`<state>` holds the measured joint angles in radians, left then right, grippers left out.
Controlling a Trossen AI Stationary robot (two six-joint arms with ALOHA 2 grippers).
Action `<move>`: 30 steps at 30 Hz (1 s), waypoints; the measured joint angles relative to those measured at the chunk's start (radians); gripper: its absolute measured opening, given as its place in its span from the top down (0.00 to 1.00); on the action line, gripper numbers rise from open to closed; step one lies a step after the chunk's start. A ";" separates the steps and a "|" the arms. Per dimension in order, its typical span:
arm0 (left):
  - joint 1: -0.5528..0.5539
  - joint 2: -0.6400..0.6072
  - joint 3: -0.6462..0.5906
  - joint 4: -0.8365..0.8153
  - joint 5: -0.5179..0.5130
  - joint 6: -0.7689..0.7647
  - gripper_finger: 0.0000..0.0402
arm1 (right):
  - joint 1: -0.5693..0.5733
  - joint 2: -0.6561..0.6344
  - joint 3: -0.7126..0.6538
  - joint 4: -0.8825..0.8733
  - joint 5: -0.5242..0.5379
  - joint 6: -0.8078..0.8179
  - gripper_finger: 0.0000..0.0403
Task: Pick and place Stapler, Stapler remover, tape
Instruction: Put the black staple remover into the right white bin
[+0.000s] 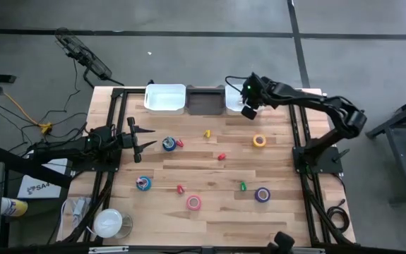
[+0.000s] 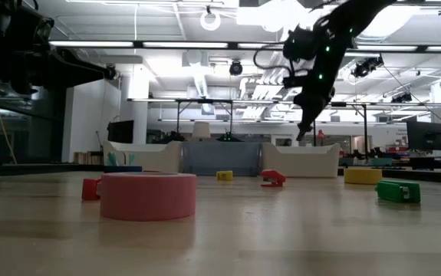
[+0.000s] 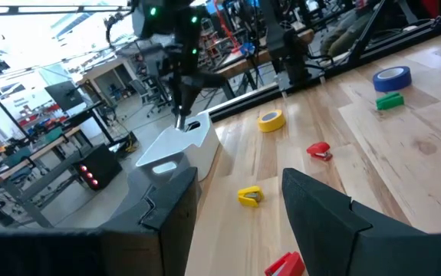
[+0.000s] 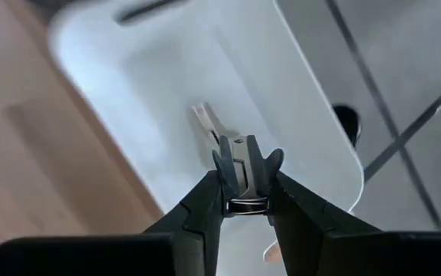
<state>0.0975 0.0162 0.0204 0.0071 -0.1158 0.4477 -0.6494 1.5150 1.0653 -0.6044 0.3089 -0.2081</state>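
Workshop clutter lies beyond the wooden table [image 1: 210,212], but my eye stays on the right gripper [image 4: 245,201], whose fingers are pinched nearly closed on a small metal staple remover [image 4: 239,172] held above the white bin [image 4: 297,123] at the table's far edge. I judge the main risk is a snag: if the remover clings to one finger on release, it could swing out past the bin wall onto the table or floor. My left gripper [image 1: 146,138] waits, jaws apart and empty, beside a blue tape roll [image 1: 168,144]. Other tape rolls, yellow [image 1: 259,140], pink [image 1: 194,203] and purple [image 1: 262,195], lie scattered nearer me.
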 joint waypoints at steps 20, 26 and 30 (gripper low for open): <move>0.000 0.000 0.000 0.000 0.000 0.000 0.54 | -0.137 0.141 0.000 0.039 -0.091 0.682 0.78; 0.000 0.000 0.000 0.000 0.000 0.000 0.54 | -0.136 0.141 0.000 0.055 -0.121 0.712 0.73; 0.000 0.000 0.000 0.000 0.000 0.000 0.54 | -0.136 0.141 0.000 0.053 -0.123 0.733 0.68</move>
<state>0.0978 0.0160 0.0204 0.0071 -0.1158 0.4477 -0.7853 1.6558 1.0653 -0.5512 0.1864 0.5251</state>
